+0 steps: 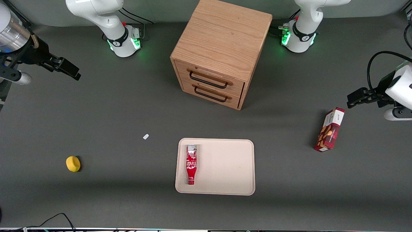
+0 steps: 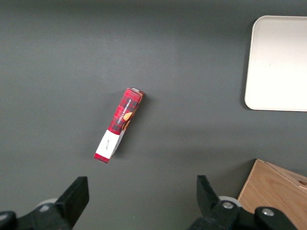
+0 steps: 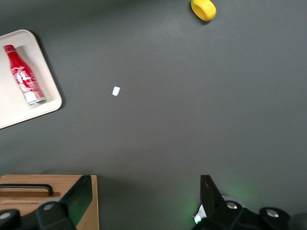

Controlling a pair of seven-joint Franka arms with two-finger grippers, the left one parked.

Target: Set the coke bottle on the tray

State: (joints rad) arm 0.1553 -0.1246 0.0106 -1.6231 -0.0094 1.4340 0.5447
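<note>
While the coke bottle (image 1: 191, 164) lies on its side on the beige tray (image 1: 225, 167), along the tray edge toward the working arm's end, we see its red cap pointing nearer the front camera and its silver base pointing toward the wooden drawer cabinet (image 1: 220, 53). Our claw (image 1: 66, 67) hangs open and empty above the table (image 1: 112, 106), well apart from the tray, at the working arm's end. We also see a yellow lemon (image 1: 73, 163), a small white scrap (image 1: 145, 136), and a red-and-white snack box (image 1: 330, 129) toward the parked arm's end.
</note>
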